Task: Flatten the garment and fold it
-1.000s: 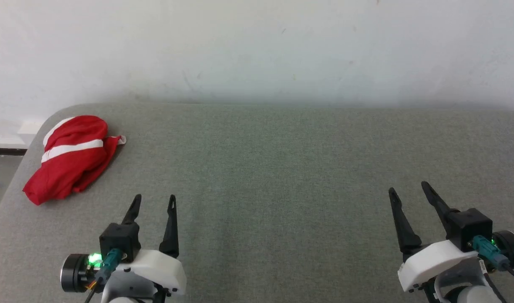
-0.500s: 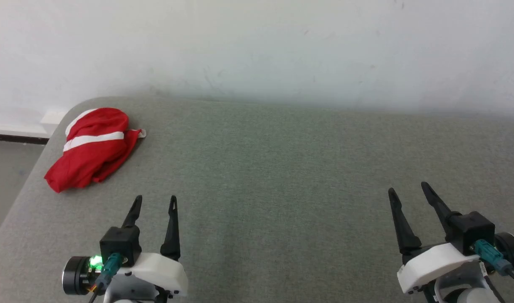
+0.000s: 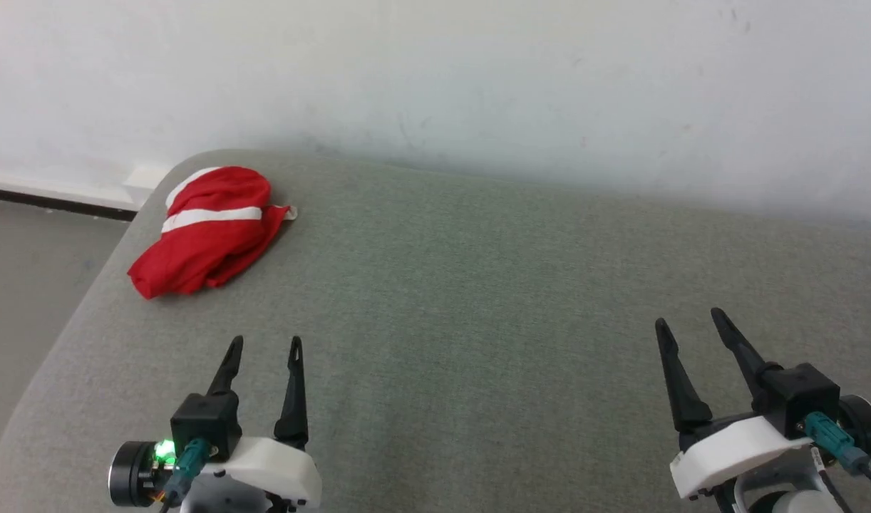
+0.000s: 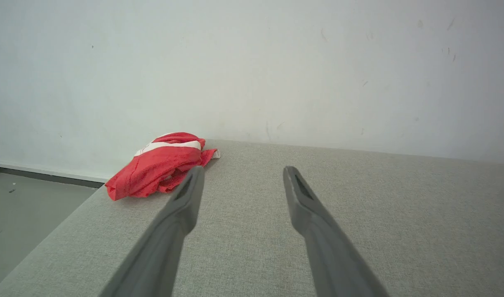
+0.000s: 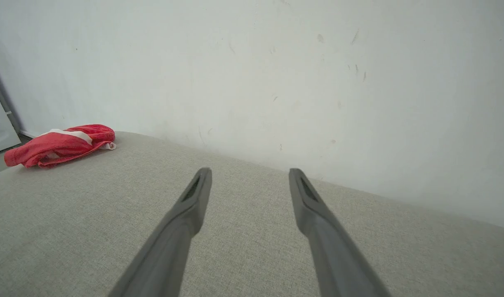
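Grey fabric surface [image 3: 478, 299] met a white wall [image 3: 435, 71]. From the head view, we saw the red shorts [image 3: 207, 231] crumpled at ten o'clock, untouched, so our left gripper [image 3: 265, 342] and right gripper [image 3: 688, 318] hovered splayed and empty. Left wrist view: shorts [image 4: 161, 169] near, at ten. Right wrist view: shorts [image 5: 62, 144] far off at nine, so we judged the left arm better placed.

One red garment [image 3: 207, 231], two white stripes [image 3: 211, 215] showing on it. Two grippers: left gripper [image 3: 266, 342] and right gripper [image 3: 688, 318], two dark fingers [image 3: 291, 399] each, four in total. One grey-green padded table [image 3: 478, 285], one white wall [image 3: 435, 71], one patch of floor [image 3: 36, 271], one green light [image 3: 163, 450].
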